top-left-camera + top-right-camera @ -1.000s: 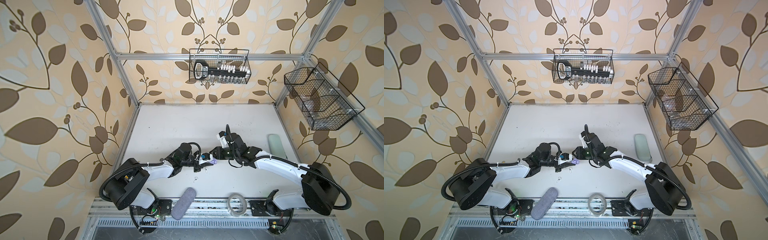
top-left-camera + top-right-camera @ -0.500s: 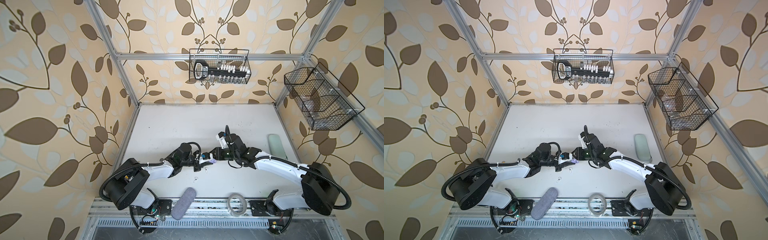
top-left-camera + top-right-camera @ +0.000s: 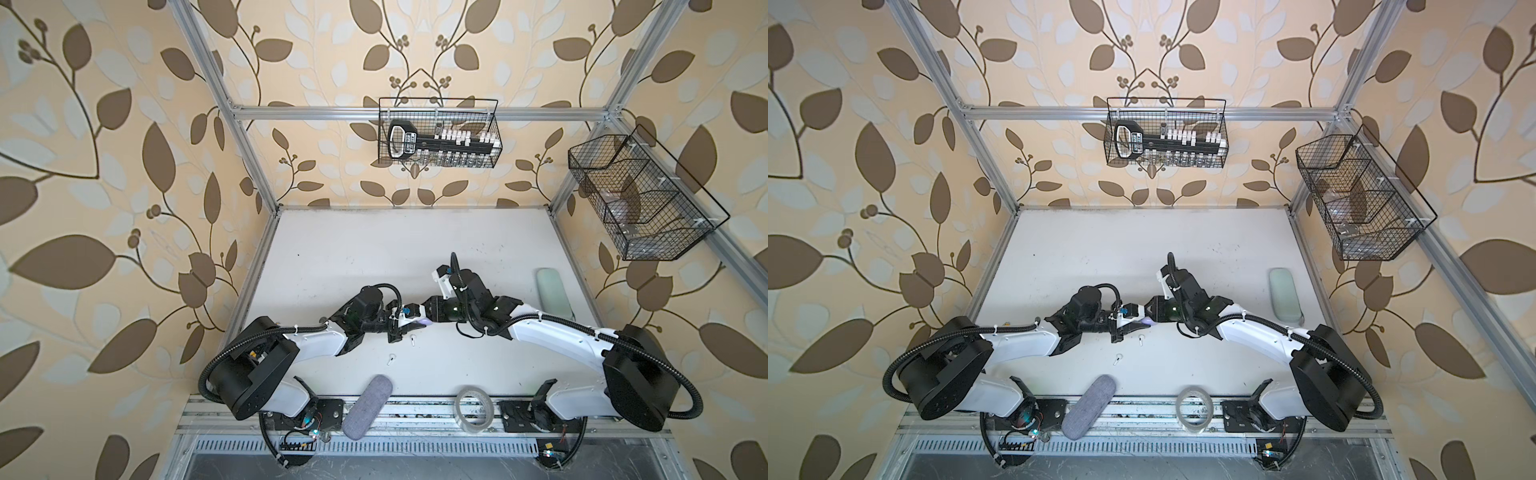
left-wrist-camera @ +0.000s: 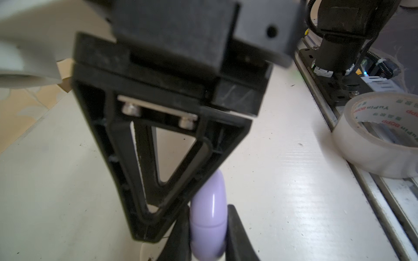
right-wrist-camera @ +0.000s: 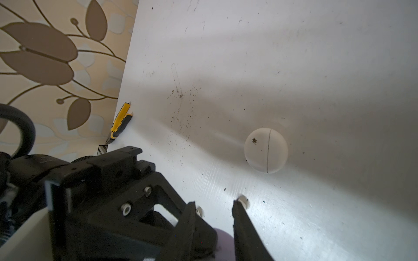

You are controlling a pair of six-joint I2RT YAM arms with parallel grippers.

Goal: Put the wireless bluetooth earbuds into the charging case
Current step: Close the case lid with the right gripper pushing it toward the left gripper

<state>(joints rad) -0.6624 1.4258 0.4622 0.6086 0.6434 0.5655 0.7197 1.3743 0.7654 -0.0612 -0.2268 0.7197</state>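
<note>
A lilac charging case (image 4: 209, 217) is held edge-on well above the table, and my left gripper (image 4: 208, 226) is shut on its flat faces. In both top views the two grippers meet at mid-table, left gripper (image 3: 415, 324) against right gripper (image 3: 428, 316). My right gripper (image 5: 213, 204) straddles the same lilac case (image 5: 222, 243) deep between its fingers, with the tips a little apart. Two white earbuds (image 3: 413, 340) (image 3: 390, 359) lie on the table just in front of the grippers. They show again by the right fingertips, earbuds (image 5: 243, 201) (image 5: 199, 211). A round white disc lies flat beyond them.
A tape roll (image 3: 473, 409) and a grey pouch (image 3: 368, 405) lie at the front edge. A pale green case (image 3: 552, 291) lies at the right. Wire baskets (image 3: 438, 139) (image 3: 640, 199) hang on the walls. A yellow-black knife (image 5: 119, 122) sits at the table's edge.
The right wrist has shifted very slightly toward the left gripper. Both grippers stay at the lilac case, and the earbuds have not moved.
</note>
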